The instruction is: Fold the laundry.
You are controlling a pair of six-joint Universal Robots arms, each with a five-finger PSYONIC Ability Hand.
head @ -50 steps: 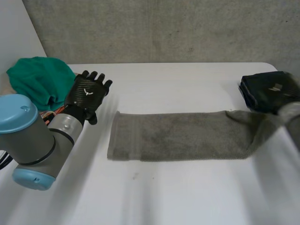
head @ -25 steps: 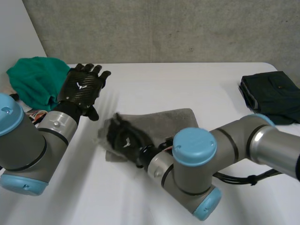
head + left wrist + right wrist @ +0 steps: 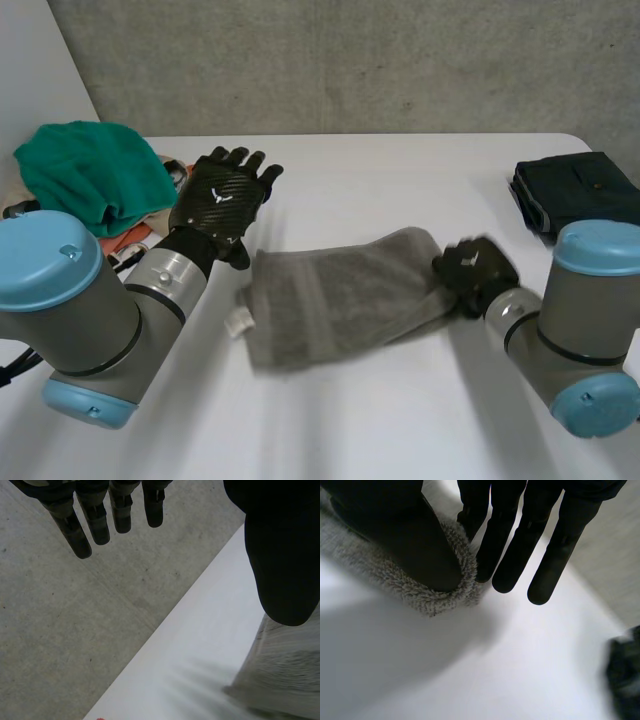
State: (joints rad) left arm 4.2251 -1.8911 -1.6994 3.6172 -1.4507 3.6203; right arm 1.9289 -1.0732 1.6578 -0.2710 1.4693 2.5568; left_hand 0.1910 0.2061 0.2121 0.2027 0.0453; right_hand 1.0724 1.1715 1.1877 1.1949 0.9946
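A grey towel lies doubled over in the middle of the white table, askew, with a small tag at its near left corner. My right hand is at the towel's right end. In the right wrist view the thumb presses on the towel's thick folded edge and pinches it against the straight fingers. My left hand hovers open just beyond the towel's far left corner, fingers straight and spread. The towel's corner lies below its thumb.
A green cloth is heaped at the back left, with orange and white items beside it. A dark folded garment sits at the right edge of the table, beyond my right hand's fingertips. A concrete wall stands behind the table.
The towel was stretched out long; my right hand swept its right end over to the left and came back right, leaving the towel shorter and doubled. My left hand shifted slightly right.
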